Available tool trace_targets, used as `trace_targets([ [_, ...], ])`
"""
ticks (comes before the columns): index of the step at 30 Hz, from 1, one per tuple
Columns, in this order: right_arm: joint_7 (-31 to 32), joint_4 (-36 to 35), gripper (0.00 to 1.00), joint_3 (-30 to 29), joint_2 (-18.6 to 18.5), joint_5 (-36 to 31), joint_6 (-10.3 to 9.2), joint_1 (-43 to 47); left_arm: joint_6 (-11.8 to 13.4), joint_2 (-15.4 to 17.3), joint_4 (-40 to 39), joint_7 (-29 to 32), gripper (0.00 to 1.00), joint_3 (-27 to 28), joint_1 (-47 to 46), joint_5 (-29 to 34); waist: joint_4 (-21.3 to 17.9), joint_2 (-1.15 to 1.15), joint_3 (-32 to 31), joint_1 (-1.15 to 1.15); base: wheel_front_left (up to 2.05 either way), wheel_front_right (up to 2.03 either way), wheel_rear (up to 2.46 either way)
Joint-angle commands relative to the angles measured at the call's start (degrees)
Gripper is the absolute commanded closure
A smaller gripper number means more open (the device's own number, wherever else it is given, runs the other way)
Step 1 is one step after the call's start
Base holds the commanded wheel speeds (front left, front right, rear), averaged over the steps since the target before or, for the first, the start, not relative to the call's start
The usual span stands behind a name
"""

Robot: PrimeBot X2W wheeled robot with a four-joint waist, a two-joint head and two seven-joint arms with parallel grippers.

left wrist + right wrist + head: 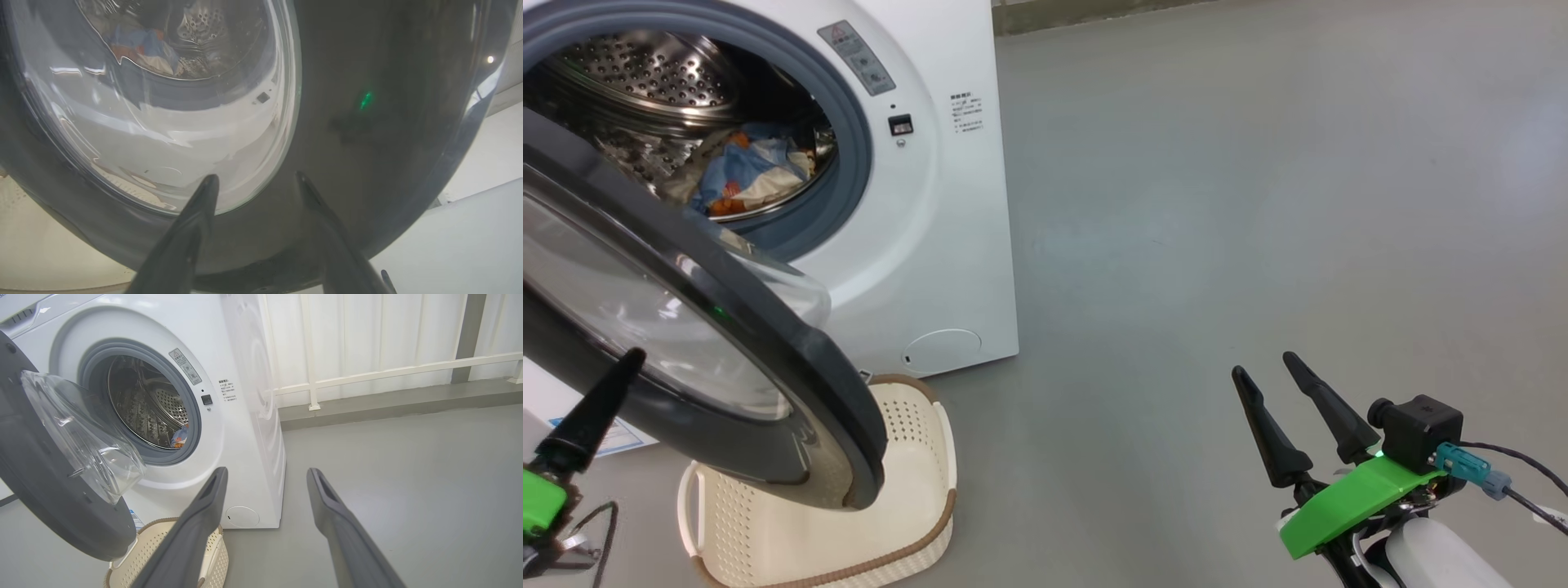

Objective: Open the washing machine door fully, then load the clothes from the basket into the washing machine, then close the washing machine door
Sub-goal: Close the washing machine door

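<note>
From the head view, we see bare grey floor stretching wide to the right of the washing machine. Our right gripper hangs over that floor, well apart from everything, its jaws spread with nothing between them. The washing machine door stands swung out towards us. Its black rim overhangs the left part of the basket, which sits on the floor just in front of the machine's lower right corner, by the round filter cap. The clothes, blue with orange and a cream piece, lie low in the steel drum. One dark finger of our left gripper points up against the door's outer face.

In the left wrist view, the left gripper is released, its fingers parted and close to the glossy door. We cannot tell whether the tips touch it. Through the bulging glass bowl the clothes show as a blue and cream heap.

In the right wrist view, the right gripper is spread wide above the floor, which runs to a white railing. The door angles out on the left, its lower edge above the basket. A corner of the clothes peeks over the gasket.
</note>
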Motion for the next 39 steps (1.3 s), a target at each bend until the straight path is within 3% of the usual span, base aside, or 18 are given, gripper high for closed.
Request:
trace_targets([
  [1, -0.46, -1.46, 0.00, 0.71, -0.39, -0.65, 0.25, 0.29, -0.58, 2.56, -2.22, -3.03, 0.00, 1.61, -0.65, 2.75, 0.21, 0.00, 0.04, 0.00, 0.00, 0.00, 0.00],
  [13, -0.46, -1.88, 0.00, 0.28, -0.69, -0.72, 0.25, 0.32, -0.92, 3.39, -3.54, -28.67, 0.00, -3.82, 4.27, 16.79, 1.22, 0.00, 0.55, 0.00, 0.00, 0.00, 0.00],
  [21, -0.46, -2.08, 0.00, 0.13, -0.69, -0.86, 0.25, -0.20, -0.92, 3.72, -1.54, -41.38, 0.00, -7.84, 6.88, 19.51, 1.23, 0.00, 0.93, 0.00, 0.00, 0.00, 0.00],
  [26, -0.46, -2.37, 0.00, 0.08, -0.60, -0.91, 0.25, -0.57, -0.93, 4.64, 2.07, -50.06, 0.00, -11.21, 9.16, 24.42, 0.83, 0.00, 1.14, 0.00, 0.00, 0.00, 0.00],
  [33, -0.46, -2.91, 0.00, -0.15, -0.98, -1.11, 0.25, -0.64, -0.02, 3.42, 5.48, -55.04, 0.00, -13.38, 8.71, 33.34, 1.19, 0.00, 1.65, 0.00, 0.00, 0.00, 0.00],
  [39, -0.46, -3.34, 0.00, -0.42, -0.79, -1.42, 0.25, -0.88, 0.28, -0.21, 3.95, -55.50, 0.00, -9.61, 8.96, 39.84, 1.34, 0.00, 2.48, 0.00, 0.00, 0.00, 0.00],
])
